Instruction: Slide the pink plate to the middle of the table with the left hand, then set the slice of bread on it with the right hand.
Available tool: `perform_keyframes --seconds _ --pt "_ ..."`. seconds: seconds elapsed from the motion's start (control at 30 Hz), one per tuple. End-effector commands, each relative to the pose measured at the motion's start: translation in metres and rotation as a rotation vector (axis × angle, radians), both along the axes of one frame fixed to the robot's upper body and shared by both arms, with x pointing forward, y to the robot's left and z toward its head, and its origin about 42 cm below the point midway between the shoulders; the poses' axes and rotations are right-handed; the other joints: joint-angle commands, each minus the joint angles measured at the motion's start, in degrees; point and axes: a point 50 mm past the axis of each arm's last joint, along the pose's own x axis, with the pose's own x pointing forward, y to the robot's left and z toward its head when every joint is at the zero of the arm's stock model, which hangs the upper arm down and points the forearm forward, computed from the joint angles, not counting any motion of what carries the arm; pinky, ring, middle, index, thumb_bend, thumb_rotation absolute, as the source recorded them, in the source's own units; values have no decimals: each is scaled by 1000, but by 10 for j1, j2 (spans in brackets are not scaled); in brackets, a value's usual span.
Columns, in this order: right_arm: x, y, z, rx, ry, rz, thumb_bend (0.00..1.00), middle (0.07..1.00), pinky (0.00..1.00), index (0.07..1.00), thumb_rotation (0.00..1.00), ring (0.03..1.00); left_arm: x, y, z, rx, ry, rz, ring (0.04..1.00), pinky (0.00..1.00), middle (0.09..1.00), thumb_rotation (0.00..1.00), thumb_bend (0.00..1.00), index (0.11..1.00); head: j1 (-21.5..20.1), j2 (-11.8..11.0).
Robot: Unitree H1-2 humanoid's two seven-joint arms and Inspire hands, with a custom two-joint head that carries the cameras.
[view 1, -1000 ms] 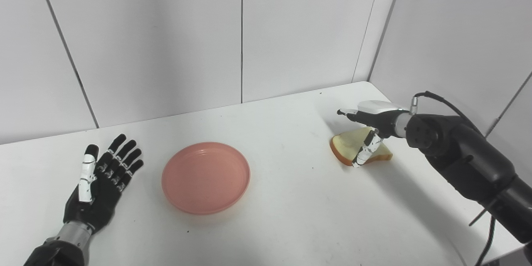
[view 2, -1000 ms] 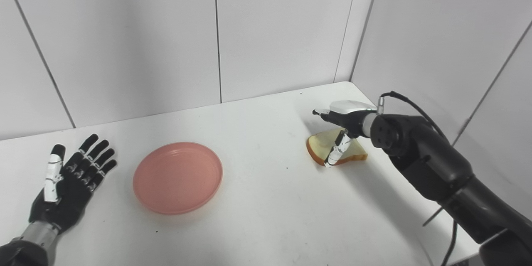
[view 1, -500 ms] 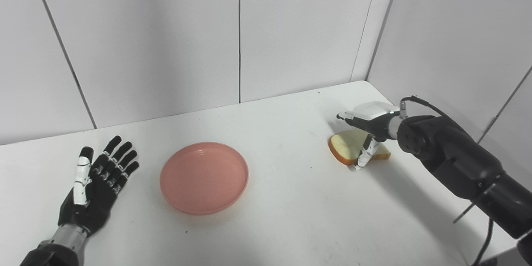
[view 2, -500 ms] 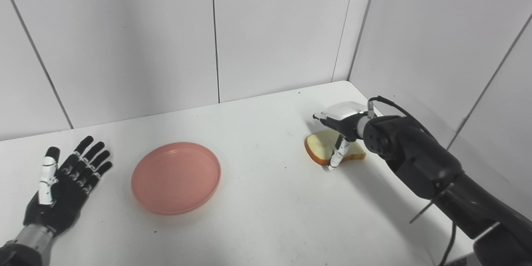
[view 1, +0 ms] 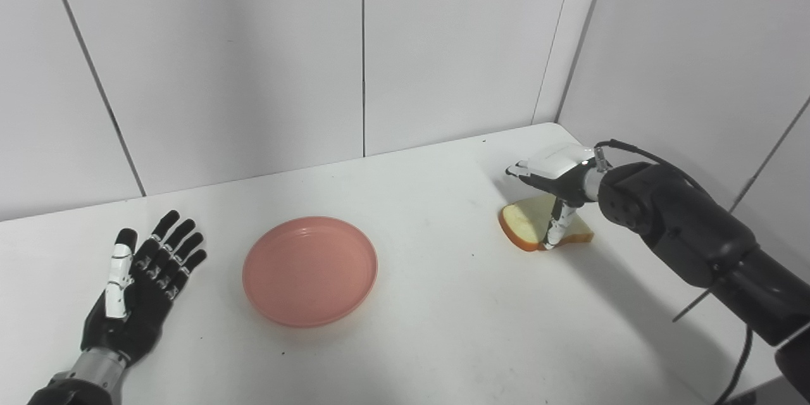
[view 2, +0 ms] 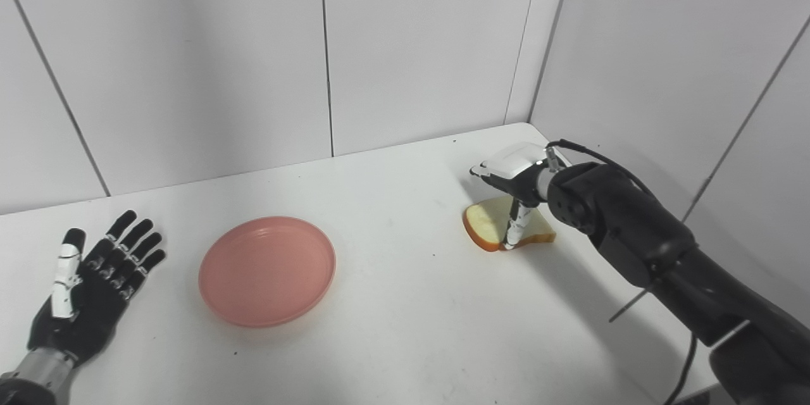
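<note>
The pink plate (view 1: 310, 271) lies flat on the white table (view 1: 443, 329), left of its middle. Far to the right, near the side wall, a slice of bread (view 1: 522, 228) with a brown crust rests on the table. My right hand (view 1: 554, 177) hovers just over the slice, fingers stretched out above it and apart. Its thumb (view 1: 557, 224) points down against the slice's near edge, and the hand holds nothing. My left hand (view 1: 142, 275) lies open, palm up, on the table left of the plate, a short gap away from it.
White panel walls (view 1: 361, 57) close off the table at the back and on the right, close behind the bread. My right forearm (view 1: 690, 234) and its cable stretch over the table's right side. The table's rounded front edge shows at the bottom right.
My right hand has shifted a little farther over the bread, and its thumb now stands against the slice. My left hand has drawn back from the plate toward the lower left.
</note>
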Motion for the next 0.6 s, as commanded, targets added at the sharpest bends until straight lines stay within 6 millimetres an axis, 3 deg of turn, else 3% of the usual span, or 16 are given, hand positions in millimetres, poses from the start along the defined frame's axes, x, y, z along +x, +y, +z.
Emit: perform_keyframes --seconds 0.0,0.17,0.37,0.57 --pt "7 -3 30 -36 -63 32 1000 987 966 986 340 986 -27 13 -47 59 208 24 949 947 952 963 724 941 2 2" --pt "8 -4 23 -16 -25 0 1000 985 934 981 365 976 -29 14 -46 62 211 20 956 958 957 974 717 947 3 5" --pt "10 -3 13 1 51 -64 1000 1000 962 996 299 996 -30 14 -44 58 221 19 954 954 955 968 719 947 7 12" --pt "13 0 3 27 65 -97 1000 975 875 966 211 950 -32 14 -41 57 229 24 951 946 954 966 712 946 5 18"
